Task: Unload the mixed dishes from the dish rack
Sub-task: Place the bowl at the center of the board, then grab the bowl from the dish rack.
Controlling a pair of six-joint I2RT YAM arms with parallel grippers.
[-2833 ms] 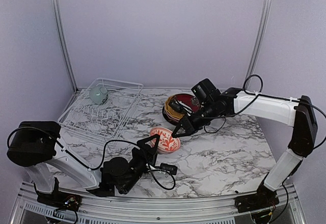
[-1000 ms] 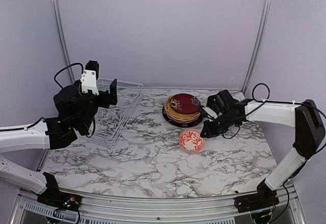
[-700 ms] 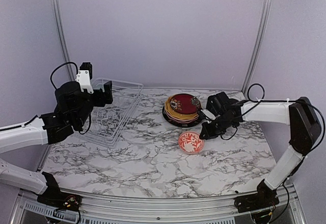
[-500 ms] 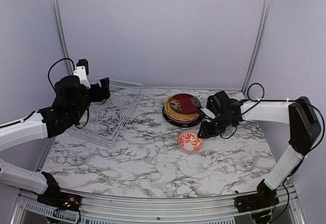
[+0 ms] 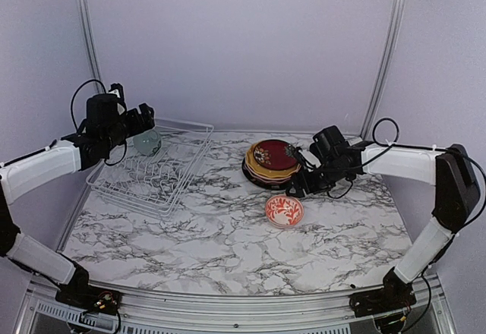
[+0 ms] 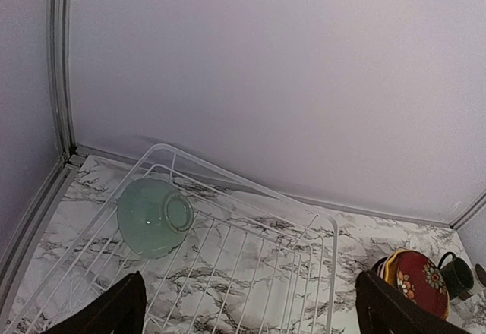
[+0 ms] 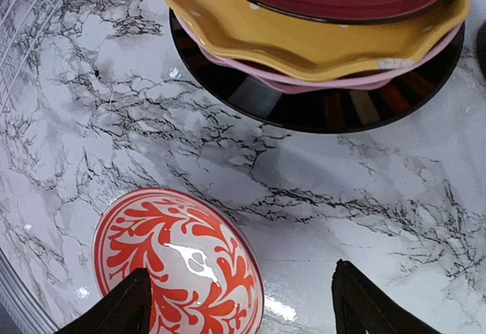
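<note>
Targeting the green bowl (image 6: 154, 217) at the rack's (image 6: 332, 273) 11 o'clock, the left gripper (image 6: 250, 292) is held wide, empty; right gripper (image 7: 241, 273) is spread, empty, above red bowl (image 7: 178, 262).

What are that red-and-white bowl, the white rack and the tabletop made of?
The red-and-white bowl looks like glazed ceramic: a bright glare sits on it. The rack seems to be white-coated metal wire, thin and evenly bent. The tabletop shows grey veins on white: marble or printed laminate, unclear.
</note>
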